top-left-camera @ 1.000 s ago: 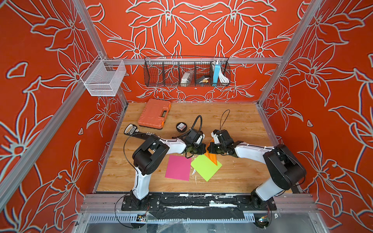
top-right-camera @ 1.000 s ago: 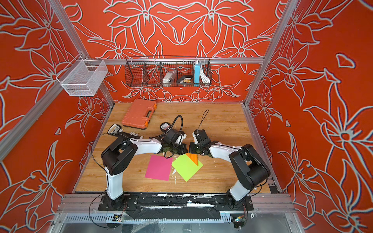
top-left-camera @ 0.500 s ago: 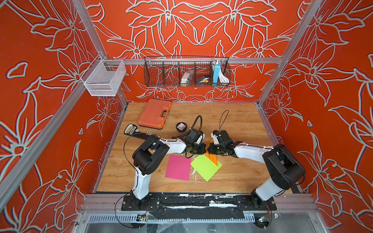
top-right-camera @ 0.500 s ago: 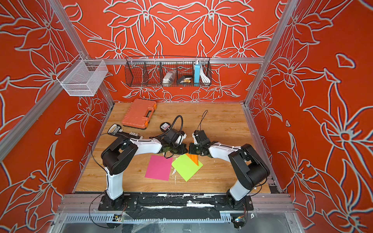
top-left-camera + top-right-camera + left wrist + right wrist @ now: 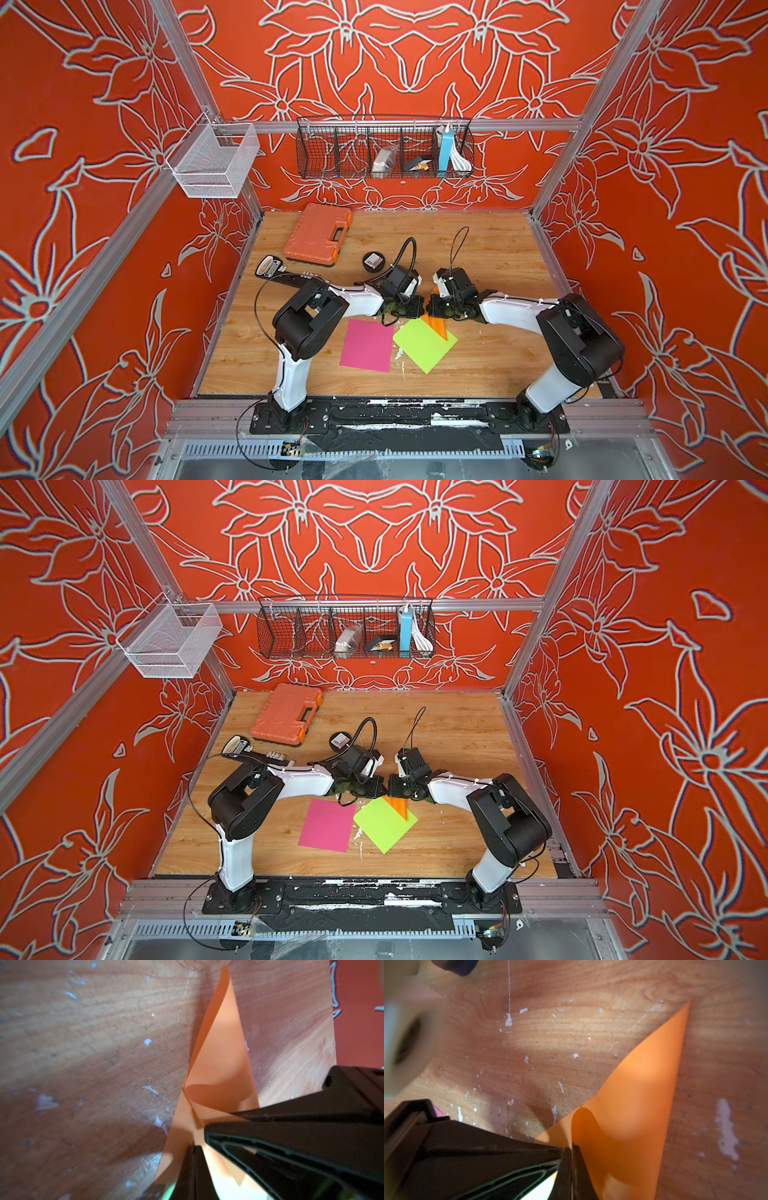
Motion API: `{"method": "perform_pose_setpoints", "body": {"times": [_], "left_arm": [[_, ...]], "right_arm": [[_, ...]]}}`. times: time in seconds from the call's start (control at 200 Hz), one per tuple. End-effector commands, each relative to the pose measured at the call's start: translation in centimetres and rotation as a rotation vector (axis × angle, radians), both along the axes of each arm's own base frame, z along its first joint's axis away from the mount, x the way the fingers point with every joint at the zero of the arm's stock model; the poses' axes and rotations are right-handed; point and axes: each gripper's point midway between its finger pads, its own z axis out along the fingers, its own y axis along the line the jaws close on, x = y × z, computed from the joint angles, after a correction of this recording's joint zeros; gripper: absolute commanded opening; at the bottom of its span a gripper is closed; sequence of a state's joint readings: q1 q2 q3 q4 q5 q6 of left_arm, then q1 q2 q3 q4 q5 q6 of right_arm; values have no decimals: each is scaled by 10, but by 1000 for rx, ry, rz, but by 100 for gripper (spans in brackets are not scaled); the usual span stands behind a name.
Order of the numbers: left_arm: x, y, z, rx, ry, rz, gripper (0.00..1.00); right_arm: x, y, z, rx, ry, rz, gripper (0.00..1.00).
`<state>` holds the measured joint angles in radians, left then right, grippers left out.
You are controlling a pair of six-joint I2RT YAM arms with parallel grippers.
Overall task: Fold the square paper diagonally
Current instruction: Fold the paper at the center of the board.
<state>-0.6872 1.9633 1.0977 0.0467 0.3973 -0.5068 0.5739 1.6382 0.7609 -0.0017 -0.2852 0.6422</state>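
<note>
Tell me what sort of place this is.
Probably a robot test cell: two white-and-black robot arms bolted to a black base rail, a wooden tabletop boxed by aluminium-framed orange floral walls, and a black wire basket hung on the back bar.

Premises are presenting as a robotics lab test cell. Silver aluminium frame rails (image 5: 519, 124) and orange-red wall panels printed with white flower outlines (image 5: 83, 208) are enclosing a light wooden desk (image 5: 498, 257). A white-and-black left arm (image 5: 309, 320) and matching right arm (image 5: 577, 345) are standing bolted to a black base plate (image 5: 374, 415). A black wire basket (image 5: 332, 145) is hanging from the rear rail.
</note>
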Motion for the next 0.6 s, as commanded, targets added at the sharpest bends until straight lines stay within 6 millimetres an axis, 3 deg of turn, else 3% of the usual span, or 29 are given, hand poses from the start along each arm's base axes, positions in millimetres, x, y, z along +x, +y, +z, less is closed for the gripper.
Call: {"method": "perform_pose_setpoints", "body": {"times": [0.0,0.265,0.595], "left_arm": [[-5,3,-13,36,32,0,0],[-6,2,-14,33,40,-2,0],[-6,5,-11,43,32,8,0]], "right_arm": [[2,1,-2,-24,-3,-6,6],[2,0,-7,-26,5,-15,13],[1,2,-8,-11,25,-28,38]]}}
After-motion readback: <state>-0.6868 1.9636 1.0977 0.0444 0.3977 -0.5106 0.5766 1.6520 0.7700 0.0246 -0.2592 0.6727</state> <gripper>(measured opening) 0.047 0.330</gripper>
